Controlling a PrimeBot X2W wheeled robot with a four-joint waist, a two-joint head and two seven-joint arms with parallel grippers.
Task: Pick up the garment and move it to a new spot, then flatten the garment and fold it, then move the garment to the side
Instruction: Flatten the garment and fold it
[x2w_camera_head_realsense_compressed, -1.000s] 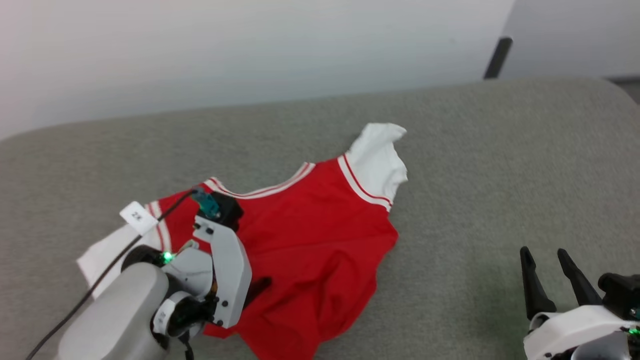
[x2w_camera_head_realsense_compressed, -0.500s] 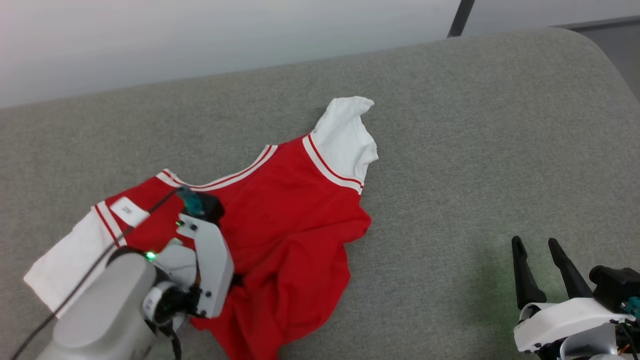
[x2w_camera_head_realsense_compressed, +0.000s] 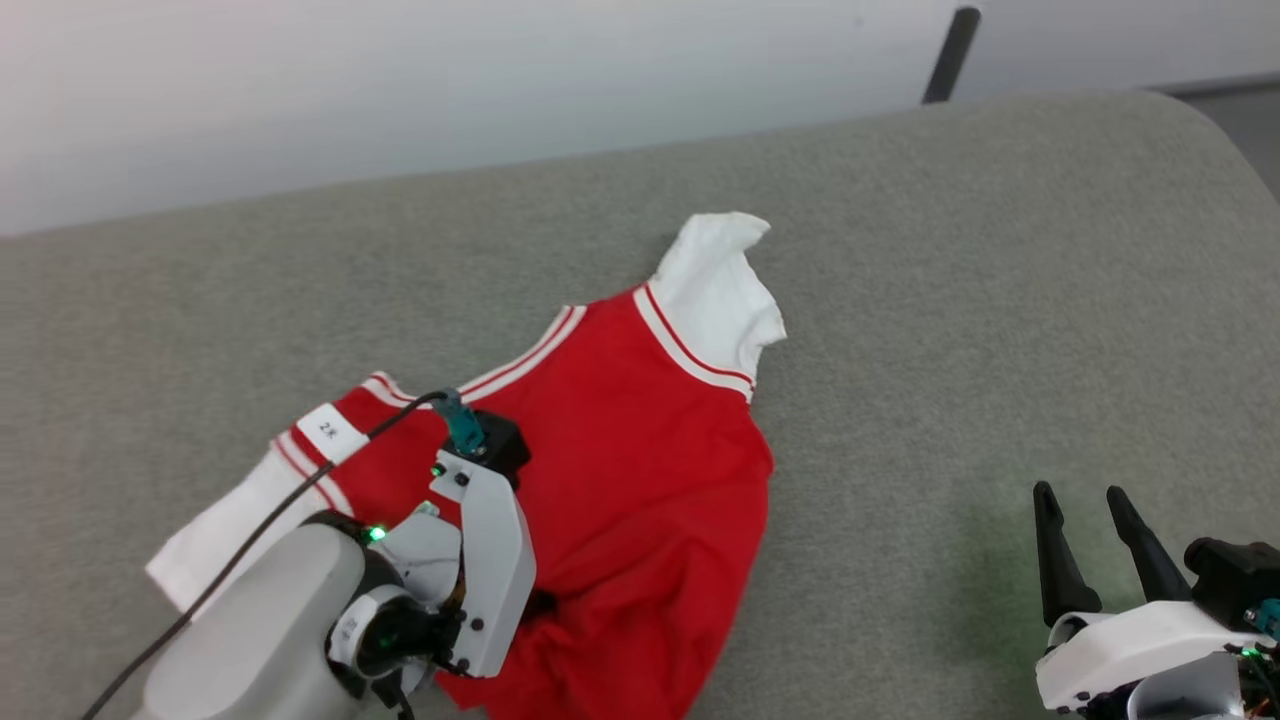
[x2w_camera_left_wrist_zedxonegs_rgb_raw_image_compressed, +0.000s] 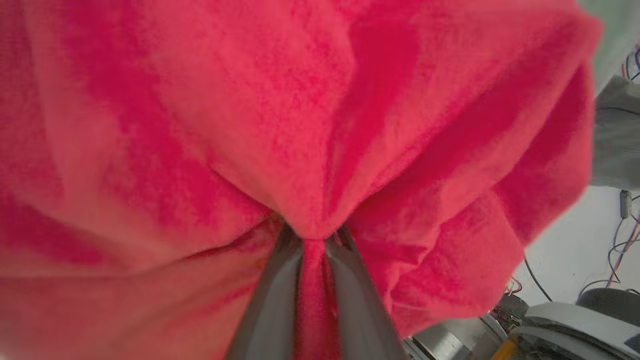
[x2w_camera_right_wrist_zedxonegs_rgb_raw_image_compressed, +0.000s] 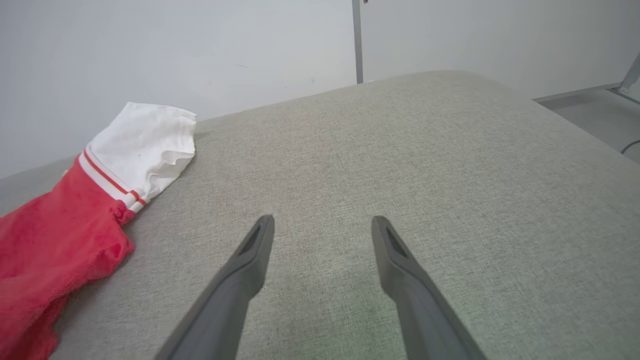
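On the left half of the grey counter (x2w_camera_head_realsense_compressed: 1000, 300) the red shirt (x2w_camera_head_realsense_compressed: 640, 450) lies rumpled, plain side up, one white sleeve (x2w_camera_head_realsense_compressed: 715, 290) pointing to the far edge and the other sleeve (x2w_camera_head_realsense_compressed: 225, 535) beside the left arm; the left gripper (x2w_camera_left_wrist_zedxonegs_rgb_raw_image_compressed: 312, 237) is down on its lower body, pressed together on a gathered fold of red cloth that puckers into the pinch; the right gripper (x2w_camera_head_realsense_compressed: 1080, 495) hovers spread and empty over bare counter, well apart from the shirt.

We judge the shirt light, soft and quite limp; it cannot break and should not slip much between the fingers; yet from a single pinch it will sag and bunch, so a lift will carry a hanging bundle, not a flat sheet. For the move this hold in the body may serve; for flattening we would rather take it at two points well apart, the shoulders by the striped neck trim (x2w_camera_head_realsense_compressed: 520, 355) or the two hem corners, one gripper each, so that its own weight draws it straight.

A small white tag (x2w_camera_head_realsense_compressed: 330, 430) on the cable (x2w_camera_head_realsense_compressed: 250, 545) of the left arm reads, as far as we can tell, "2K"; on the shirt itself we make out no brand or lettering from this side.
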